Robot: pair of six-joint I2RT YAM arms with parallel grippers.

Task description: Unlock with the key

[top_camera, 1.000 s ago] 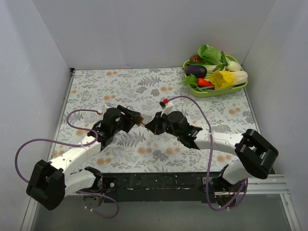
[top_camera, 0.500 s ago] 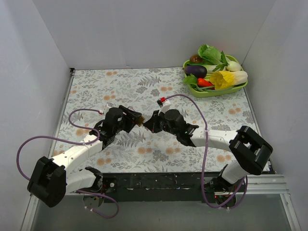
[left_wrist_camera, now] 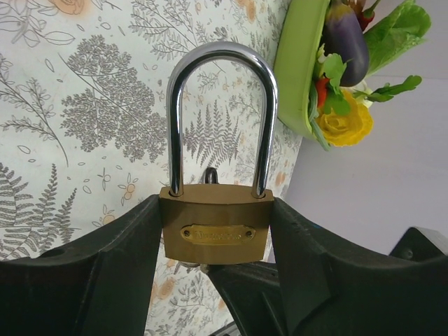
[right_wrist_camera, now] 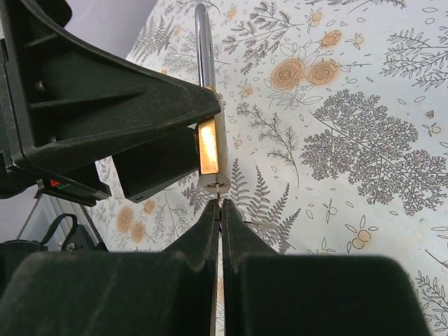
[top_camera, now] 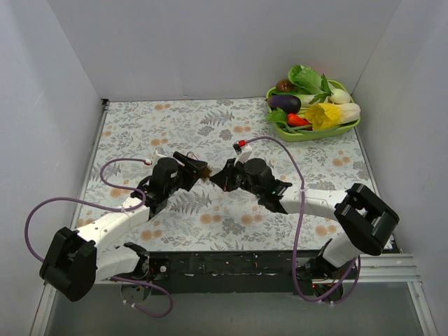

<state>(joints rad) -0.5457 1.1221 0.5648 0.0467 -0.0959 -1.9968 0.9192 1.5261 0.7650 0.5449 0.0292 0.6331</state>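
Left tool (top_camera: pixel 199 170): part open, clamped across the brass body of the padlock (left_wrist_camera: pixel 215 234), held above the worktop (top_camera: pixel 140 126). Shackle (left_wrist_camera: pixel 221 50) is seated, so the padlock is locked. Right tool (right_wrist_camera: pixel 219 213): fully closed on the key (right_wrist_camera: pixel 221 200), whose tip meets the keyway end of the body. Over the last second the right arm has stayed close to the left. Judgement: insertion is under way and the turn is outstanding. Vegetable tray (top_camera: pixel 348 129) at far right, uninvolved.

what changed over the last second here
Very little. The right gripper, shut on the key, nudged slightly left toward the padlock, then eased back, and is still at its base. The left gripper kept its hold on the padlock. Nothing was released, and the vegetable tray is unmoved.
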